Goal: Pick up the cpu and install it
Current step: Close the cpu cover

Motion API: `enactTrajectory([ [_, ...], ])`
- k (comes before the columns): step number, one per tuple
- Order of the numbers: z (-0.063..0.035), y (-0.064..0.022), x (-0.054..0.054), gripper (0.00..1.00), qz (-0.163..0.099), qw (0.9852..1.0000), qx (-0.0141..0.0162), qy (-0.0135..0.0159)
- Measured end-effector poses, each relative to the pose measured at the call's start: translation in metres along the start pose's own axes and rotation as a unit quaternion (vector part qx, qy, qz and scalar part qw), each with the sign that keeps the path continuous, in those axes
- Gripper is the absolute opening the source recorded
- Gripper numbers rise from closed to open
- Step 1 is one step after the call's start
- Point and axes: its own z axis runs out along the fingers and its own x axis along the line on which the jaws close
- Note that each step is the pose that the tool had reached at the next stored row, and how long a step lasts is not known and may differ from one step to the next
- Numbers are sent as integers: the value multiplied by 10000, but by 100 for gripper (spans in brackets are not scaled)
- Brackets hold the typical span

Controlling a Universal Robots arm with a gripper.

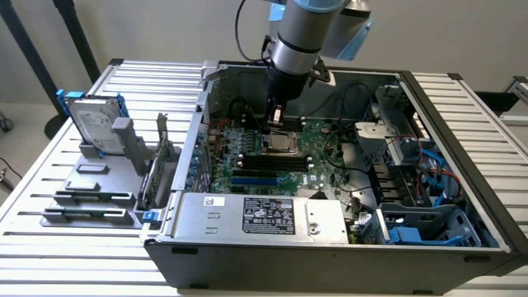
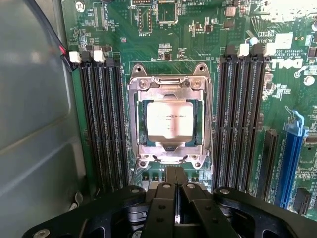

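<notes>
1. In the wrist view, cpu (image 2: pixel 170 120) lying flat inside the socket (image 2: pixel 133 114) of the green board (image 2: pixel 208 44), silvery top facing up, metal frame around all four sides.
2. Rows of black memory slots (image 2: pixel 104 124) on both sides of the socket, and a blue slot (image 2: pixel 290 158) farther off on the same board.
3. Hand (image 2: pixel 176 171) poised just beside one edge of the socket, fingers (image 2: pixel 170 177) pressed together with nothing between them.
4. No contact visible between hand and cpu; impossible to tell whether the fingertips touch the board.
5. In the exterior view, arm (image 1: pixel 297 37) reaching down from above into the open computer case (image 1: pixel 330 260), hand low over the board and close above the socket.
6. Case resting on a slatted counter (image 1: pixel 49 247), with a grey power supply (image 1: pixel 256 216) along its near wall.
7. Outside the case, toward the exterior view's left, a hard drive (image 1: pixel 91 120) with blue rails standing upright in a grey holder (image 1: pixel 91 198), well apart from the hand.
</notes>
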Motion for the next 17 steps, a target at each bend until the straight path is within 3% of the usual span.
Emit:
enactTrajectory([
  [3,27,30,-2,11,-3,10000,13,25],
  [7,70,38,-5,11,2,10000,50,26],
  [17,183,60,-11,11,15,9999,96,37],
])
